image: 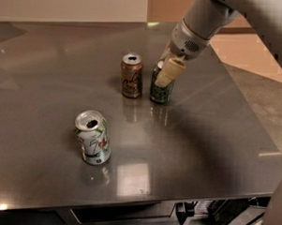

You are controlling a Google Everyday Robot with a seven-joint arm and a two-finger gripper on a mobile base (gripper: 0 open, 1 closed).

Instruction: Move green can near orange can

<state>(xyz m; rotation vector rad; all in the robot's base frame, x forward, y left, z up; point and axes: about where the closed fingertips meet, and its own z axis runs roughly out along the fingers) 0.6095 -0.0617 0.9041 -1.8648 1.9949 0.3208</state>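
The dark green can [161,92] stands upright on the grey table [201,136], just right of the coppery orange can [132,76], with a narrow gap between them. My gripper [165,71] comes down from the upper right and is open around the green can's upper part. One cream fingertip [169,71] lies across the can's front. The other finger is hidden behind the can. The orange can stands upright and free.
A white can [93,138] with green and red markings stands at the front left, slightly dented. The table's right edge [253,114] runs diagonally, with floor beyond it. Dark equipment [211,211] sits below the front edge.
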